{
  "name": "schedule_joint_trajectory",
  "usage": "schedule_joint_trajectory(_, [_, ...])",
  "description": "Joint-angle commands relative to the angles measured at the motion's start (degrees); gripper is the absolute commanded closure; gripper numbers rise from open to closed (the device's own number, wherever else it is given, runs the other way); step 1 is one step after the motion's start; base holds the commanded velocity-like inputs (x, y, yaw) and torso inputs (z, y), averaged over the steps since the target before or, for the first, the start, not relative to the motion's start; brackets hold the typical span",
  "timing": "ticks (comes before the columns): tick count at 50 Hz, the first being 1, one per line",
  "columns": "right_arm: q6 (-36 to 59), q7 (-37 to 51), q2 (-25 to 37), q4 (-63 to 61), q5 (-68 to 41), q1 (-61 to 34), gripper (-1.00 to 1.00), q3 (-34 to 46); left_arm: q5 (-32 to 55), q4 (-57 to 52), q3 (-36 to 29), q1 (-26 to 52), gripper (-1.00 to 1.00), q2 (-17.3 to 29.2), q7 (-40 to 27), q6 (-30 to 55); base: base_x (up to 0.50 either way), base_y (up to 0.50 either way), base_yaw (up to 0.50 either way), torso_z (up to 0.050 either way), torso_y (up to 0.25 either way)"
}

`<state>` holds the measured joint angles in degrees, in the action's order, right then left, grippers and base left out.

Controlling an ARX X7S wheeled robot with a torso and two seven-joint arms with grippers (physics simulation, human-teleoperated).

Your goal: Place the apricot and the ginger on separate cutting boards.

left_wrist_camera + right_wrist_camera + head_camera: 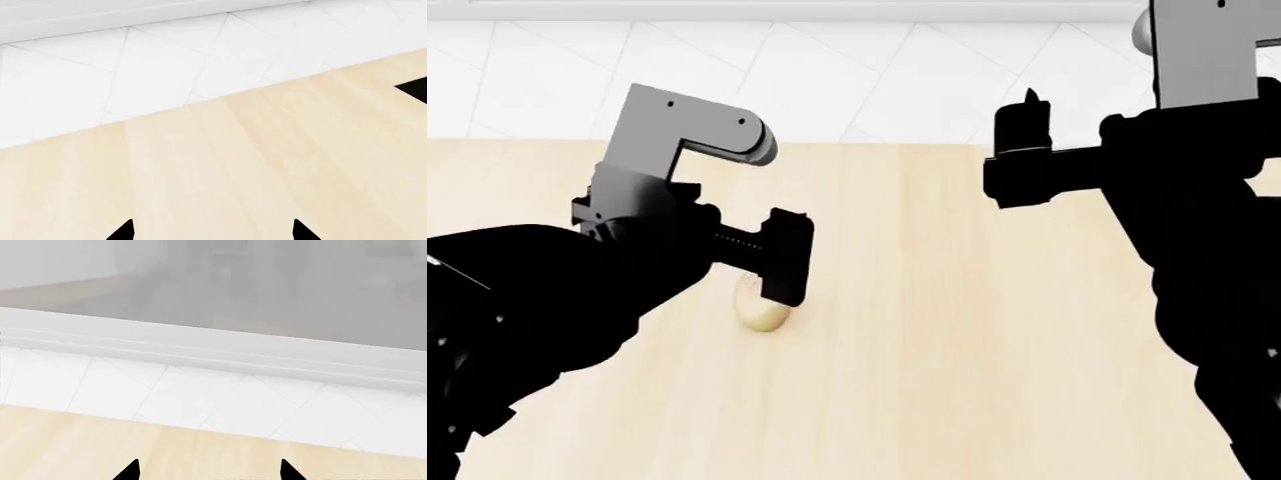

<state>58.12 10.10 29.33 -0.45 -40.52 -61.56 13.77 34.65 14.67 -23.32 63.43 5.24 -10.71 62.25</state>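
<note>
A small smooth cream fruit with a faint pink blush, the apricot (763, 312), lies on the light wood table (961, 350). Its upper part is hidden behind my left gripper (785, 258), which hangs just above it. In the left wrist view the left gripper (213, 232) is open, with only bare wood between its black fingertips (123, 232). My right gripper (1024, 150) is raised at the far right near the table's back edge. It is open in the right wrist view (209, 472) and holds nothing. The ginger and the cutting boards are out of view.
White tiled floor (868, 70) lies beyond the table's far edge, with a white baseboard (200, 347) behind it. A black shape (415, 90) cuts into the left wrist view's edge. My dark arms cover the table's left and right sides in the head view.
</note>
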Motion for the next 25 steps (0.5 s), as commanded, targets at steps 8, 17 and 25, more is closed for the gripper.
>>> schedule_joint_trajectory(8, [0.2,-1.2,-0.9,0.4,0.5,0.4,-1.0,-0.9,3.7,0.5,0.5,-2.1,-1.0,-2.0,0.6,2.2,0.0,0.0,0.0,0.0,0.0])
schedule_joint_trajectory(17, [0.5,-0.8,-0.8,-0.4,0.0,0.7,-1.0,-1.2,4.2,1.5,-1.6,-3.0,-1.0,-1.7,0.7,2.8,0.0,0.0,0.0,0.0,0.0])
schedule_joint_trajectory(25, [0.6,-0.7,-0.7,-0.5,-0.2,0.5,-1.0,-1.4,5.1,1.5,-1.6,-3.7,-1.0,-1.5,-0.2,3.1,0.0,0.0,0.0,0.0,0.0])
